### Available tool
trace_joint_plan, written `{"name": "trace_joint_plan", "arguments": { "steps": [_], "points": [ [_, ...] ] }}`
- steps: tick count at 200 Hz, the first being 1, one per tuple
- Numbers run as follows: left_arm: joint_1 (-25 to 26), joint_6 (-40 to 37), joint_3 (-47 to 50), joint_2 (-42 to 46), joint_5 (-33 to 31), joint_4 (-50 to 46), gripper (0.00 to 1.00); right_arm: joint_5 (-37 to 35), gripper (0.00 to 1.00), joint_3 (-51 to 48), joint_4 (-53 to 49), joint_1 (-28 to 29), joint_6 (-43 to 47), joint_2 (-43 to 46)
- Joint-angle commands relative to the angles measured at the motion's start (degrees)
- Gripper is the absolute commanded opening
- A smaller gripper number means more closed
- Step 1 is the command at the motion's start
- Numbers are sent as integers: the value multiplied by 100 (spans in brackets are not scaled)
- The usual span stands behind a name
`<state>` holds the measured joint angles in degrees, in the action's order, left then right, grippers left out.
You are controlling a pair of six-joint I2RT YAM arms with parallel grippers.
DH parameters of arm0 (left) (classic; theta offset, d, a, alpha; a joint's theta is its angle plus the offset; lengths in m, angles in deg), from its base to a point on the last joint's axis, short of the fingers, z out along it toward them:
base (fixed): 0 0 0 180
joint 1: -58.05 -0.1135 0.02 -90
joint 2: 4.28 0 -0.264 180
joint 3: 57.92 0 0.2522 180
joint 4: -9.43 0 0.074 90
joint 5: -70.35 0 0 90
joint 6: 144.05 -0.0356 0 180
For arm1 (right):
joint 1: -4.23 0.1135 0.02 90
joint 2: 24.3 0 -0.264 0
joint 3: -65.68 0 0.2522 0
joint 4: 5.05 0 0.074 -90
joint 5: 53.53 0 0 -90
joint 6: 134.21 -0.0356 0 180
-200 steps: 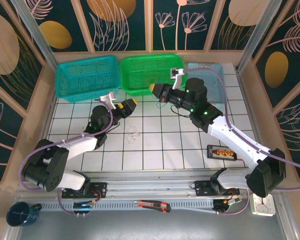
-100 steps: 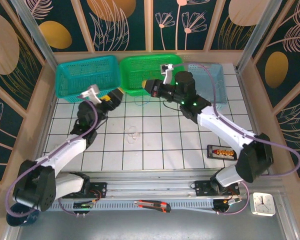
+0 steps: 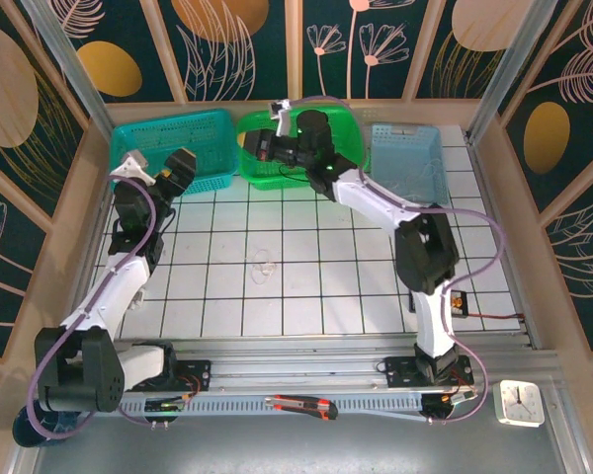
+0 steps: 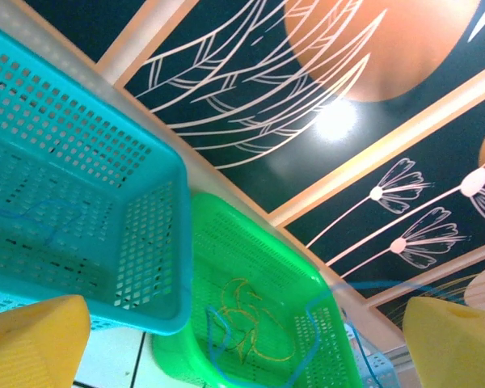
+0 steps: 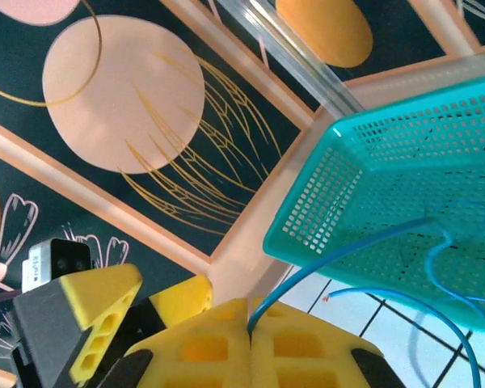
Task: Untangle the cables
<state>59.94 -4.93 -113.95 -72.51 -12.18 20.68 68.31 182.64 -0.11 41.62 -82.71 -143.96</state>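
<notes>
The white cable (image 3: 263, 265) lies loose on the tiles mid-table, apart from the rest. Beyond it, at 10 o'clock, the left gripper (image 3: 180, 166) hangs by the teal basket (image 3: 163, 117), fingers spread and empty. At 12 o'clock the right gripper (image 5: 250, 325) has its pads pressed together on the blue cable (image 5: 347, 241), which trails toward the teal basket. The yellow cable (image 4: 242, 314) sits in the green basket (image 4: 259, 259), with blue loops close by. The step looks like putting blue in the teal basket. Stay high and swing on toward 9 o'clock, so the trailing loop clears the rim, then open to let blue drop in.
</notes>
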Motion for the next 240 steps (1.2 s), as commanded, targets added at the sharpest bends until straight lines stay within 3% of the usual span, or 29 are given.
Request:
{"name": "trace_joint_plan", "arguments": {
  "steps": [1, 43, 75, 96, 109, 130, 155, 170, 212, 240],
  "points": [
    [-139, 11, -144, -58, 116, -110, 99, 314, 0, 1062, 289, 109, -84, -641],
    [-290, 228, -31, -56, 14, -53, 99, 221, 0, 3565, 308, 188, -458, -2490],
    [-321, 387, 9, -18, 0, -9, 99, -256, 0, 3754, 1262, 188, -706, -3263],
    [-321, 370, -76, -102, 159, -65, 99, -704, 0, 4261, 1175, 270, -441, -3785],
    [-321, 352, -107, -144, 240, -86, 99, -889, 12, 4567, 954, 282, -285, -4000],
    [-321, 392, -57, -153, 288, -1, 99, -950, 19, 4206, 995, 251, -246, -3894],
    [-324, 391, -4, -191, 344, 49, 99, -854, 56, 4187, 823, 290, -198, -3855],
    [-321, 364, 20, -209, 357, 33, 99, -825, 69, 4183, 690, 313, -155, -3788],
    [-321, 248, 119, -294, 302, -45, 99, -674, 85, 4194, 91, 371, 125, -3416],
    [-321, 255, 273, -305, 206, 6, 99, -582, 89, 4198, -623, 359, 403, -3145]
  ]
}}
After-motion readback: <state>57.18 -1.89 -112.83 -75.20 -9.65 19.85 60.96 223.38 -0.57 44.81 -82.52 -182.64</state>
